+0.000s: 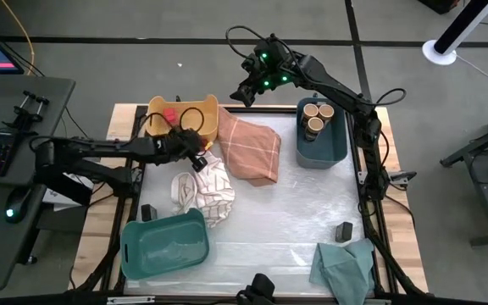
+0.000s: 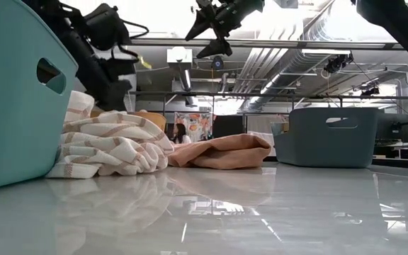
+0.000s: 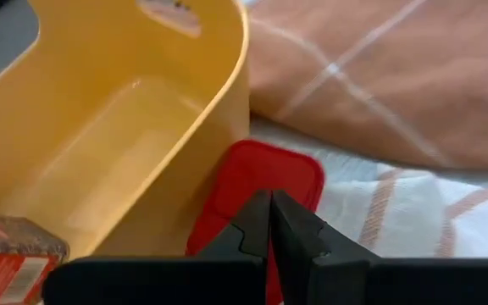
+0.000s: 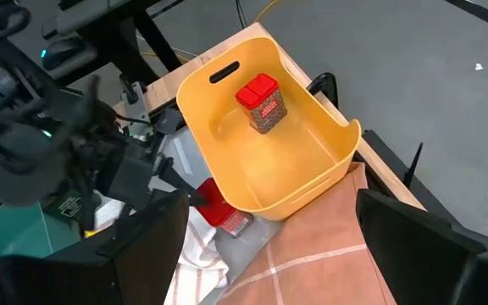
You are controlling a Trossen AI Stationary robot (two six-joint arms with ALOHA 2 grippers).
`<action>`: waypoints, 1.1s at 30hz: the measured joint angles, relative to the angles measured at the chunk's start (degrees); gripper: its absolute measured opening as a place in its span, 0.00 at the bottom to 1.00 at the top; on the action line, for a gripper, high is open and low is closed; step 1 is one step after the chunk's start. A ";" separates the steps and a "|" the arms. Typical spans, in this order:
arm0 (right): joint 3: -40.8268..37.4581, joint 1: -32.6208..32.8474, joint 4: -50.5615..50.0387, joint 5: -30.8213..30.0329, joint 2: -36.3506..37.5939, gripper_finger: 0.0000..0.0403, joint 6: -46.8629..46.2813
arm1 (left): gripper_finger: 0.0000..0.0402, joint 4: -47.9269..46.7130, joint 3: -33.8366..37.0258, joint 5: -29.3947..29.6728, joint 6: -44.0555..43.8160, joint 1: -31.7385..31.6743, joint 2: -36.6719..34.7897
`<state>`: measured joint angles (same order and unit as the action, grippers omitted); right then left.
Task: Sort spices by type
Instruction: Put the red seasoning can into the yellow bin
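Observation:
A red-topped spice container (image 3: 265,169) lies on the table between the yellow bin's wall (image 3: 219,127) and the striped cloth (image 1: 203,193). My left gripper (image 3: 271,203) is shut, its tips right over that red top; the right wrist view shows the gripper (image 4: 189,193) beside the container (image 4: 223,212). A second red-topped spice (image 4: 261,103) stands inside the yellow bin (image 1: 183,119). Tan-topped jars (image 1: 316,117) stand in the blue bin (image 1: 322,140). My right gripper (image 1: 248,89) hangs open, high above the table's far edge, with nothing between its fingers. My left gripper's shut fingertips (image 3: 261,212) slant down at the container's red top (image 3: 295,174) with nothing between them. I cannot tell whether they touch it. The container lies on the table against the bin's outer wall.
An orange cloth (image 1: 251,148) lies beside the yellow bin. A teal bin (image 1: 163,246) stands at the near left and a green cloth (image 1: 346,267) at the near right. Small black blocks sit near the right edge (image 1: 343,230) and by the teal bin (image 1: 148,212).

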<state>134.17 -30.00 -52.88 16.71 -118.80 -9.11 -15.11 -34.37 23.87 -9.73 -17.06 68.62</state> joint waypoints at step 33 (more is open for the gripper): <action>0.00 0.02 0.63 0.15 0.00 0.84 -0.92 | 0.03 -17.03 -10.35 -13.87 12.52 -0.51 -10.02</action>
<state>134.17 -29.98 -52.25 16.86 -118.80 -10.02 -32.14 -44.72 10.00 2.79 -17.57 58.60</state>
